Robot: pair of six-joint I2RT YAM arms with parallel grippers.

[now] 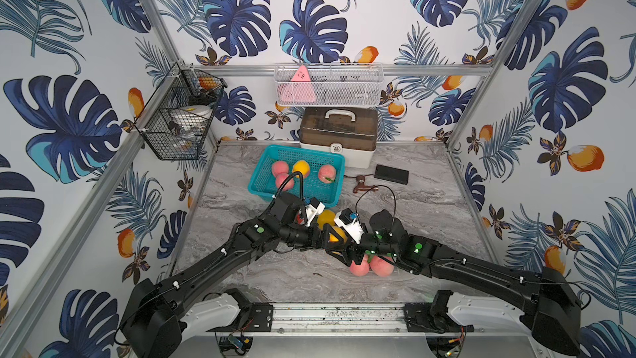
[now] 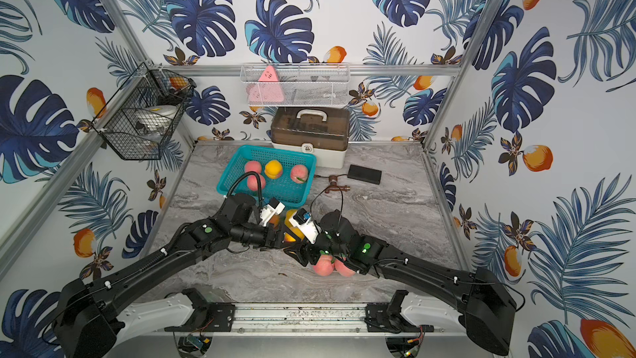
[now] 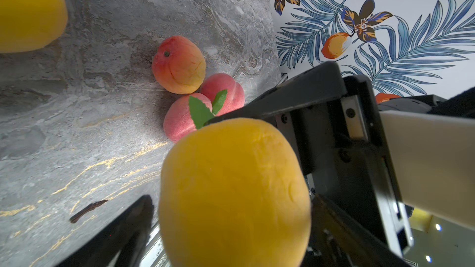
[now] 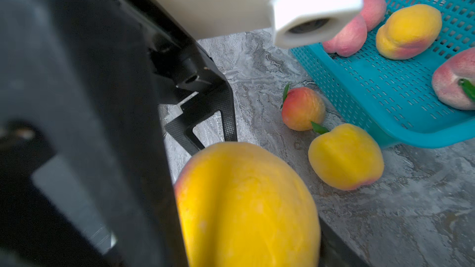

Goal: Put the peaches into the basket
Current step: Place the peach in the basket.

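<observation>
Peach point(image 3: 231, 188) (yellow) appears mid-handover: right fingers point(image 4: 334, 247) grip it; left fingers point(image 3: 123, 229) stand spread around it. Next: close left, release right, carry to basket point(image 1: 258, 172).

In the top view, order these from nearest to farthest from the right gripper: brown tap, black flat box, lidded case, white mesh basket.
In a top view, from the right gripper:
1. Brown tap, on the table.
2. Black flat box, past the tap.
3. Lidded case, at the table's back.
4. White mesh basket, hung above the case.
</observation>
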